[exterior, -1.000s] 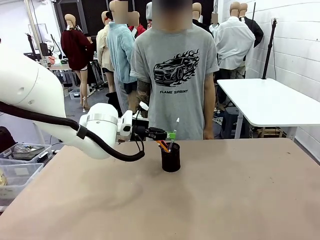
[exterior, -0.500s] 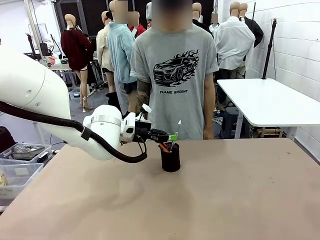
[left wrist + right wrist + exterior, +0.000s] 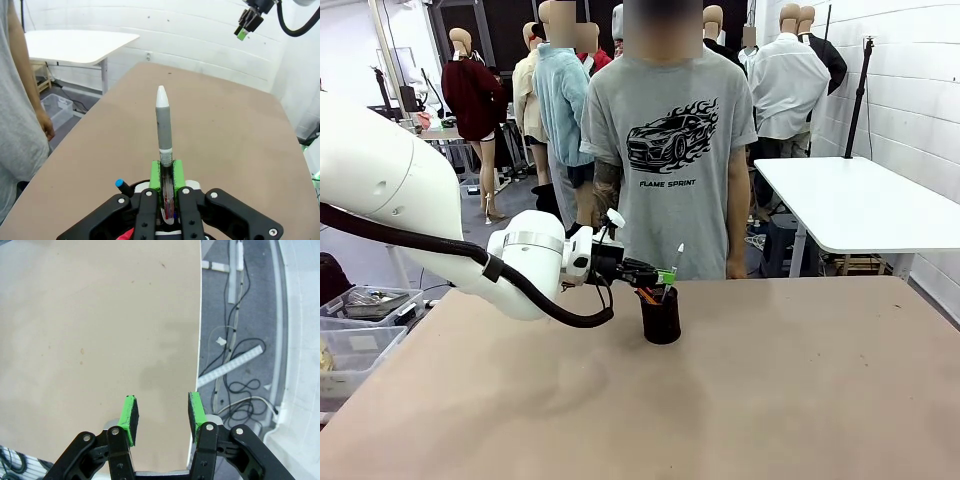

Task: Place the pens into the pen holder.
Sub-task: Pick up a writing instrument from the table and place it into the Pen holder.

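A: Where are the pens?
B: The grey pen [image 3: 164,125] is clamped in the left gripper [image 3: 665,273], tip up, over the holder [image 3: 661,315] at mid-worktop [image 3: 770,400], far side. Others [image 3: 645,294] stand inside.

A: Right gripper [image 3: 161,416]?
B: Jaws apart, empty, over the worktop edge.

A: Risks?
B: Releasing off-centre could catch the rim and tip the holder.

A: Legible text?
B: "FLAME SPRINT" on the person's shirt [image 3: 670,150].
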Action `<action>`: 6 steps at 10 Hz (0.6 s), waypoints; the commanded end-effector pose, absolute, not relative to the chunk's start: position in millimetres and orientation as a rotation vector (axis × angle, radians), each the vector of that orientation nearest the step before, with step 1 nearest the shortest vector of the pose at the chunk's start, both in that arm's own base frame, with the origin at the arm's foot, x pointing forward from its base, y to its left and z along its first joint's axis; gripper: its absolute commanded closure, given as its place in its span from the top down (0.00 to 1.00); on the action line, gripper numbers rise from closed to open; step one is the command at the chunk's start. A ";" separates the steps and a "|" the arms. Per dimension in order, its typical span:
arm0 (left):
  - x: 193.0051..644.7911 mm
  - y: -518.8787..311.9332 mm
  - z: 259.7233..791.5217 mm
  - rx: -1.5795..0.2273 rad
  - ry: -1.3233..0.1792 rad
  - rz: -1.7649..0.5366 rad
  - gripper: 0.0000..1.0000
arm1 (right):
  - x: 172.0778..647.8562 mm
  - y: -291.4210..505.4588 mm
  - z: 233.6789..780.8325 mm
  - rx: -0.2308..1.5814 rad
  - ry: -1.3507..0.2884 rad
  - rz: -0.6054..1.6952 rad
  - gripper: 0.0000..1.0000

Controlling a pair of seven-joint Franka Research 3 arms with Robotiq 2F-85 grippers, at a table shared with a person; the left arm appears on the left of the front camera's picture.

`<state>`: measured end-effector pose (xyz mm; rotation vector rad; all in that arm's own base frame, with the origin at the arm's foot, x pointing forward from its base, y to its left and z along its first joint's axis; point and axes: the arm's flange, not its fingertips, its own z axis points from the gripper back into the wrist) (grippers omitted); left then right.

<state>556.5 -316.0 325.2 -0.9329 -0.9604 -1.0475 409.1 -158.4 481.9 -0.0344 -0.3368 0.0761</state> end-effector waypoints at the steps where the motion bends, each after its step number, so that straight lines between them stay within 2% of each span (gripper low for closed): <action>1: 557.0 -317.7 325.4 -0.901 -0.980 -1.089 0.30 | 408.8 -157.7 481.6 -0.049 -0.325 0.078 0.52; 2: 556.6 -317.2 326.9 -0.894 -0.985 -1.090 0.49 | 408.8 -157.7 481.6 -0.049 -0.325 0.078 0.52; 3: 556.2 -315.0 330.4 -0.896 -0.998 -1.094 0.58 | 408.8 -157.7 481.6 -0.049 -0.325 0.078 0.52; 6: 553.8 -303.5 348.1 -0.884 -1.041 -1.077 0.58 | 408.8 -157.7 481.6 -0.049 -0.325 0.078 0.52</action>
